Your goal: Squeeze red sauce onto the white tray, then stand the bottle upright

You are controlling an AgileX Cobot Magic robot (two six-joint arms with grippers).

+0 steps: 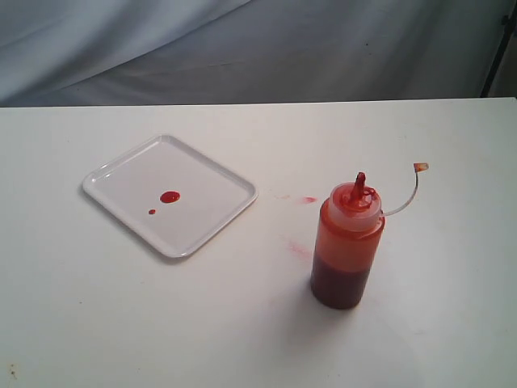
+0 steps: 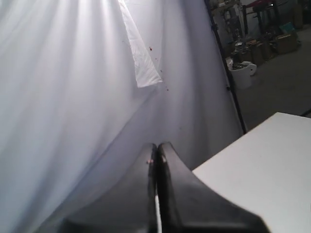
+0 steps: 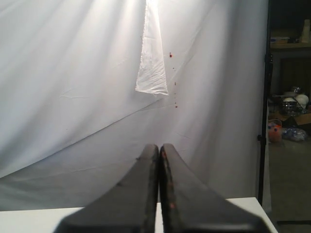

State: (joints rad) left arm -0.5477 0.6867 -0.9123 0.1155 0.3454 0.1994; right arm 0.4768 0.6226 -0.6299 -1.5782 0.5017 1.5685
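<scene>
The white tray [image 1: 206, 222] lies left of centre on the table in the exterior view, carrying a round blob of red sauce [image 1: 170, 197] and a tinier dot beside it. To the right, the bottle [image 1: 346, 246] stands upright with dark red sauce in its lower half, its red nozzle up and its small cap [image 1: 420, 167] dangling on a thin tether. Neither arm shows in the exterior view. My left gripper [image 2: 156, 146] is shut and empty, facing the white backdrop. My right gripper [image 3: 159, 146] is likewise shut with nothing held.
Faint pinkish-red smears [image 1: 300, 249] mark the white table [image 1: 97, 323] between tray and bottle. A white cloth backdrop [image 1: 242, 48] hangs behind the table. A black stand pole [image 3: 265, 121] and workshop clutter lie past the table's edge.
</scene>
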